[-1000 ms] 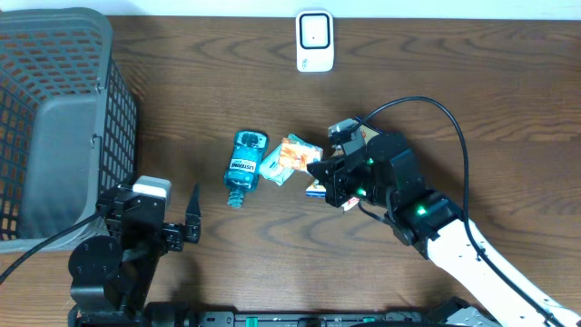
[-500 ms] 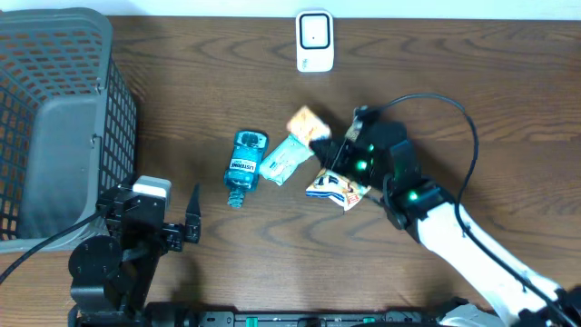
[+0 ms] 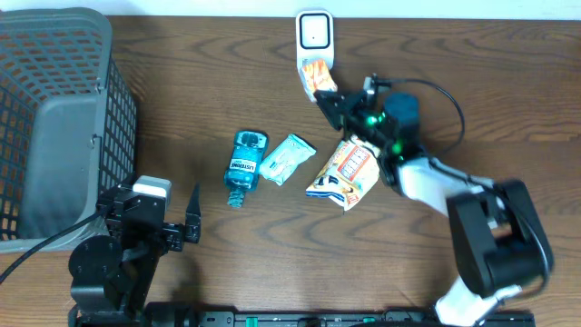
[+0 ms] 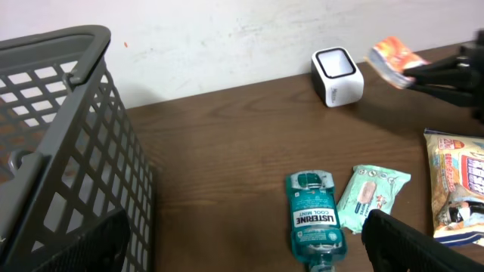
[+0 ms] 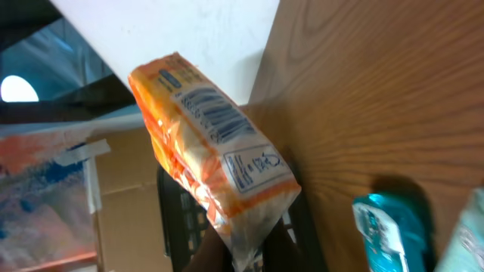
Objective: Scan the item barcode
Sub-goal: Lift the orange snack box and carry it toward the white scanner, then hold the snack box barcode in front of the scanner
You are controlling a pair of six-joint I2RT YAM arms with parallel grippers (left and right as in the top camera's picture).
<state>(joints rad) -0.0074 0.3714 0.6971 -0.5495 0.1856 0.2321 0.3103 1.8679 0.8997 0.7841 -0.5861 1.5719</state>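
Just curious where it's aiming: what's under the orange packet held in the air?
Seen from overhead, the orange packet, pinched in the right gripper, hangs over the near edge of the white scanner and the wooden table. That edge is hidden by it.

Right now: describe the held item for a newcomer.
At the wooden table's far edge stands a white boxy scanner. Before it, the right gripper holds a small orange plastic packet aloft; the teal mouthwash bottle, green wipes pack and snack bag lie flat.
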